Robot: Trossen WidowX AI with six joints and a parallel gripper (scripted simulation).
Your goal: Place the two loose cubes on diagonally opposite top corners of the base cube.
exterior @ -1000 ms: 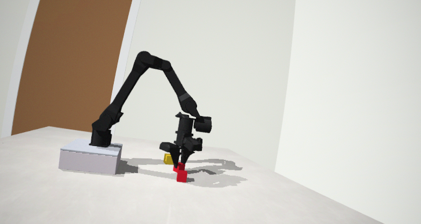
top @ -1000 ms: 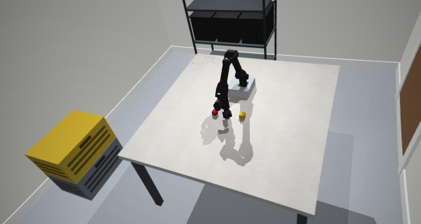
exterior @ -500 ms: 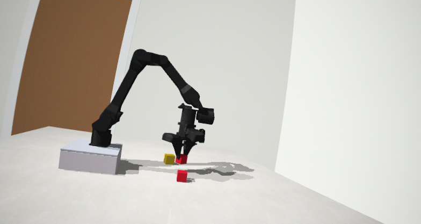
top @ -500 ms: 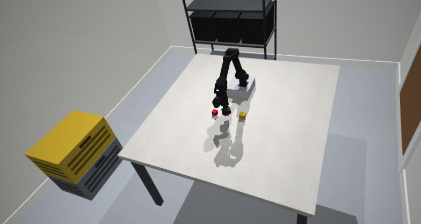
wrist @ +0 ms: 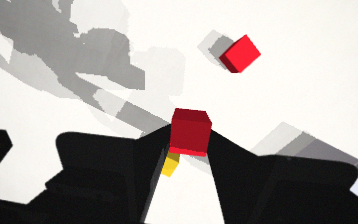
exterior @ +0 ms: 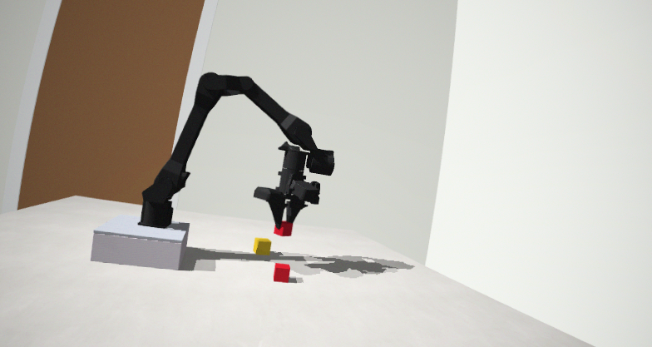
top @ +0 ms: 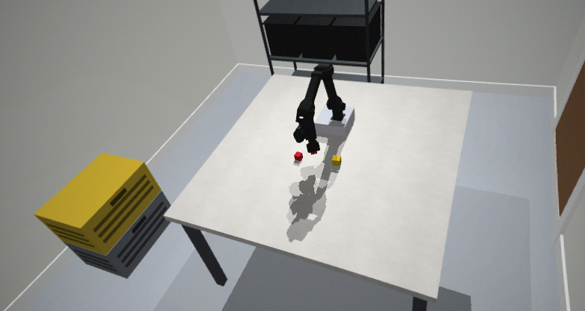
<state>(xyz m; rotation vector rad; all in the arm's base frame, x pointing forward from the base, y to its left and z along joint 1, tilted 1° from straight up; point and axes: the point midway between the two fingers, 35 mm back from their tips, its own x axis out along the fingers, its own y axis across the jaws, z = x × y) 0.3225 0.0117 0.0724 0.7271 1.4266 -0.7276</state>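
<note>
My gripper (top: pixel 313 150) (exterior: pixel 284 225) (wrist: pixel 189 130) points down and is shut on a red cube (exterior: pixel 285 230) (wrist: pixel 190 136), which hangs above the table and looks about level. The fingers cover part of its sides. A second red cube (top: pixel 298 156) (exterior: pixel 281 273) (wrist: pixel 242 54) rests on the table, left of the gripper in the top view. A yellow cube (top: pixel 336 160) (exterior: pixel 262 246) (wrist: pixel 170 165), the only differently coloured one and apparently the base cube, stands on the table to the gripper's right in the top view. Nothing sits on it. In the wrist view it is partly hidden by a finger.
The arm stands on a pale block (top: pixel 332 126) (exterior: pixel 136 252) on the light table (top: pixel 389 210) (exterior: pixel 182 312). Arm shadows fall across the table near the cubes. A shelf rack (top: pixel 319 1) stands behind the table, and stacked yellow and grey crates (top: pixel 98 190) stand beside it.
</note>
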